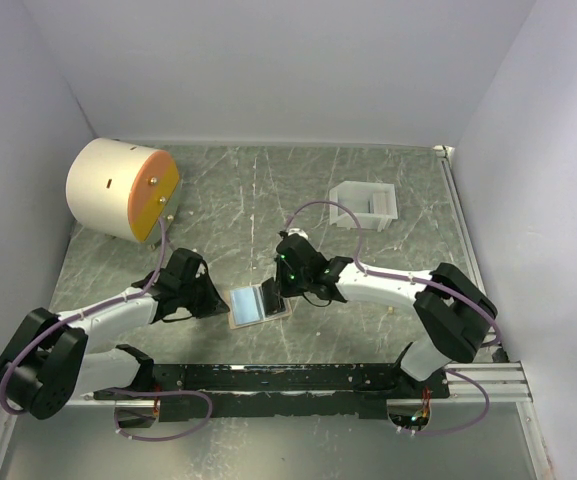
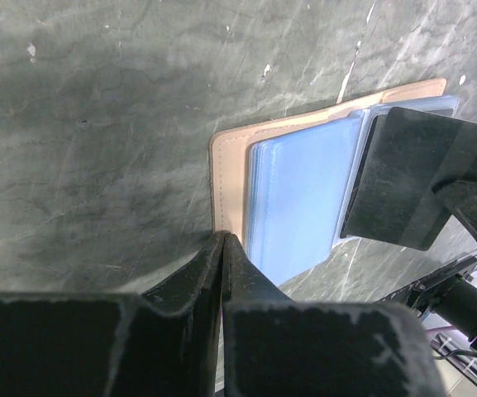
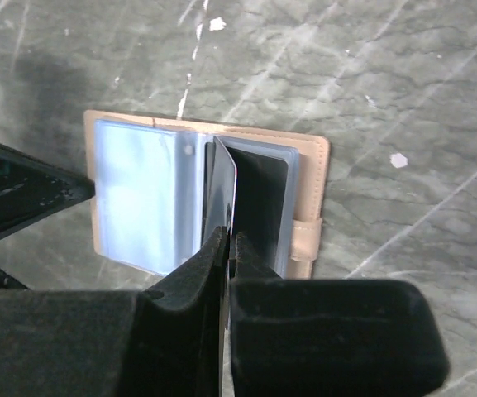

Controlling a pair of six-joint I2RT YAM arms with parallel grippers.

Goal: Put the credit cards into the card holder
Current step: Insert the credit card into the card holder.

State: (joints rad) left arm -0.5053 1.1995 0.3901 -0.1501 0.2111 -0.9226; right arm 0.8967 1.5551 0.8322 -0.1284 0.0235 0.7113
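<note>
holder (image 2: 296,198): lies open on the bench (image 1: 268,190), between the two claws, pale blue pockets (image 3: 135,194) facing up.
left claw (image 2: 223,240): fingers together, tips at the holder's tan left edge; cannot tell whether they pinch it.
right claw (image 3: 226,240): clamped on a dark card (image 2: 412,178).
card: held on edge, tilted, its lower edge at the right-hand pockets by the fold.
right pocket: a dark shape shows inside, perhaps a second card.
cylinder (image 1: 123,188), tray (image 1: 365,205): at the far side of the bench, well apart from the holder.

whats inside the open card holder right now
Pale blue plastic pockets fill the open card holder. The right claw holds a dark credit card tilted over its right half, where a dark shape, perhaps a second card, shows in the pocket. The left pockets look empty.
</note>
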